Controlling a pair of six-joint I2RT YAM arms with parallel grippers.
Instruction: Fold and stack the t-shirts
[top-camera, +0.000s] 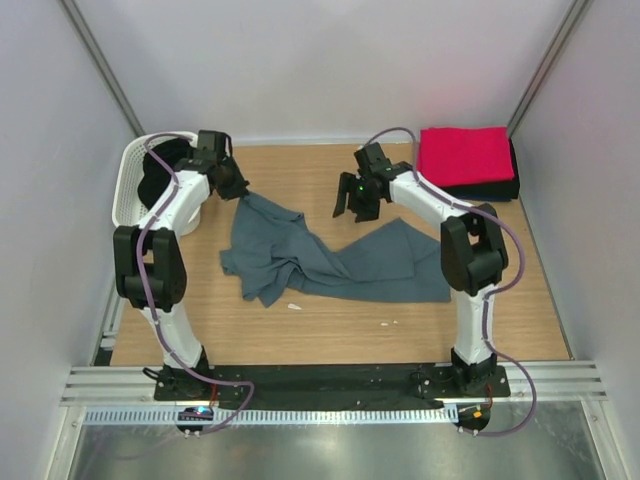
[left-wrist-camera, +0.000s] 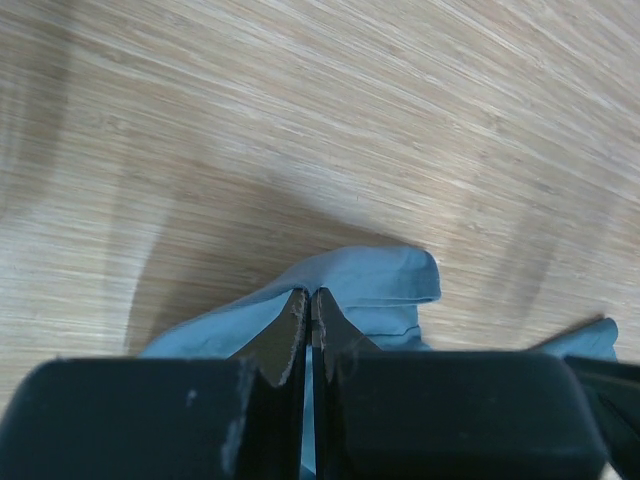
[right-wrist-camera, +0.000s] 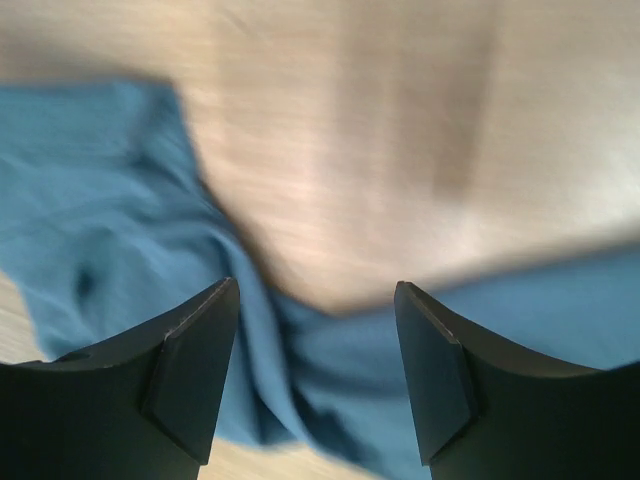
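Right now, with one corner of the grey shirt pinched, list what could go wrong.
1. Only the left hand grips the blue-grey shirt; the right hand is open and empty, so a pull would likely drag the shirt sideways instead of spreading it.
2. The shirt's middle lies bunched, so folding now may trap wrinkles.
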